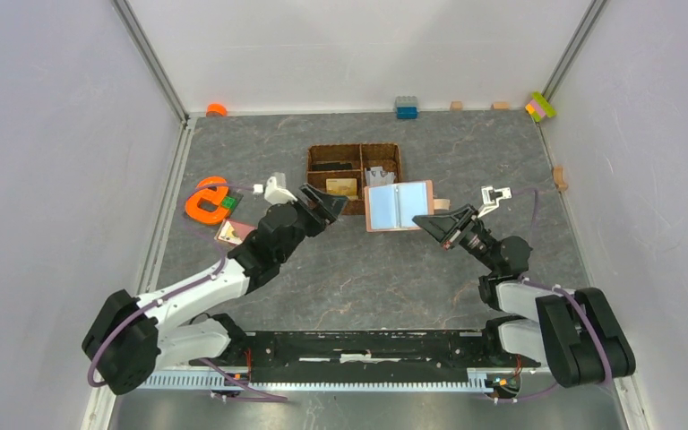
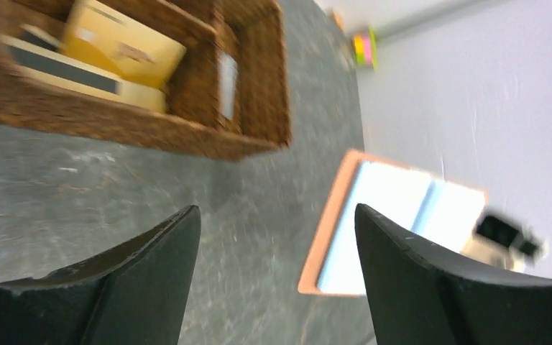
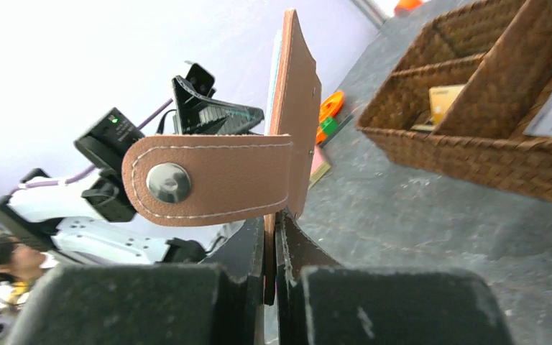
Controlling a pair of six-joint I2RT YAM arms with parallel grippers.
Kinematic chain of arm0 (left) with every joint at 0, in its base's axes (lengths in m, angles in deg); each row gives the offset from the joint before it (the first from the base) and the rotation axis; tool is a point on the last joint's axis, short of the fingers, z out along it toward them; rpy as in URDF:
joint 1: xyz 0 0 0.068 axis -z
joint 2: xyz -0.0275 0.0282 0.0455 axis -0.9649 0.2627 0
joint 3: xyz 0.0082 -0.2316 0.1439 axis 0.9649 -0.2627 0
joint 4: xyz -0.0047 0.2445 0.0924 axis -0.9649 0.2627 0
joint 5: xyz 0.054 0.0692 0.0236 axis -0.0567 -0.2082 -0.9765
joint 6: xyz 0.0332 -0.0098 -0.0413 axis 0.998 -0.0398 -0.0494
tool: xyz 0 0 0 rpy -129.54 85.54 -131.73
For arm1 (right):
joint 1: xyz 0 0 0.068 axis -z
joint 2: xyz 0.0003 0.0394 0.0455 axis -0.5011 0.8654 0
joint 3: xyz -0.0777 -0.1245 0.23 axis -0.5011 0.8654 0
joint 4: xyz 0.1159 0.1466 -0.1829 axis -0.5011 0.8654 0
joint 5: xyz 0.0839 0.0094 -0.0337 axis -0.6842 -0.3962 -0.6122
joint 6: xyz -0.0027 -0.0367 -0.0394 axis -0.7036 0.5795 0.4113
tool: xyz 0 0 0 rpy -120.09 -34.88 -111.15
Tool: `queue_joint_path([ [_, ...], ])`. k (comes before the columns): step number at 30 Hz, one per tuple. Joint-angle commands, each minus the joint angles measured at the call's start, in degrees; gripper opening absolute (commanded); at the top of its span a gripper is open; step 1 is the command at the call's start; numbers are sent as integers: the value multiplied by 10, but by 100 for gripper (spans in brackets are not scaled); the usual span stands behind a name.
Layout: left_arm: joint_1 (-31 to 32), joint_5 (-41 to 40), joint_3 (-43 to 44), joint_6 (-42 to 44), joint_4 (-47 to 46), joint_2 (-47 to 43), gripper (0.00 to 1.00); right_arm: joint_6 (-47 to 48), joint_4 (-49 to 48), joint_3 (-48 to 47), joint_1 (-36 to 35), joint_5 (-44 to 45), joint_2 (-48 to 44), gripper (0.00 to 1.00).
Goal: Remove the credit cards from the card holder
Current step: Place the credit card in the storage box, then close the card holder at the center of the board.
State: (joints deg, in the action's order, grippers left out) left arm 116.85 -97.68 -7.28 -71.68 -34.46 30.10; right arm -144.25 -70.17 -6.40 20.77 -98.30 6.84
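Grips the open card holder (image 1: 399, 206) in the right pincer (image 3: 274, 223), hovers the left pincer (image 2: 277, 223) released and empty by the woven basket (image 2: 187, 136), and likely needs next to pinch any remaining credit card.

Card holder (image 1: 399, 206): one
Gold-tan card (image 1: 342, 187): one in view
Woven basket (image 1: 354, 148): one
Arms: two, left arm (image 1: 199, 291) and right arm (image 1: 502, 255)

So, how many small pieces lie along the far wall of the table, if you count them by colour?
Orange piece: 1
Blue and grey block: 1
Tan blocks: 2
Pink, yellow and green block: 1
Total: 5
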Motion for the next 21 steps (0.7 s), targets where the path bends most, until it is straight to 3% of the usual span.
queue_joint_path([
  [1,0,244,6,163,-165,26,85,-122,-258,2,1,-37,48,0],
  [4,0,329,38,180,-181,80,86,-173,-336,-2,0,-43,89,0],
  [9,0,424,60,168,-241,141,84,-183,-341,-15,-17,-49,118,0],
  [15,-2,376,72,178,-172,140,84,-181,-340,-31,-32,-62,109,0],
  [21,-24,266,68,166,-64,99,86,-167,-328,-33,-32,-66,93,0],
])
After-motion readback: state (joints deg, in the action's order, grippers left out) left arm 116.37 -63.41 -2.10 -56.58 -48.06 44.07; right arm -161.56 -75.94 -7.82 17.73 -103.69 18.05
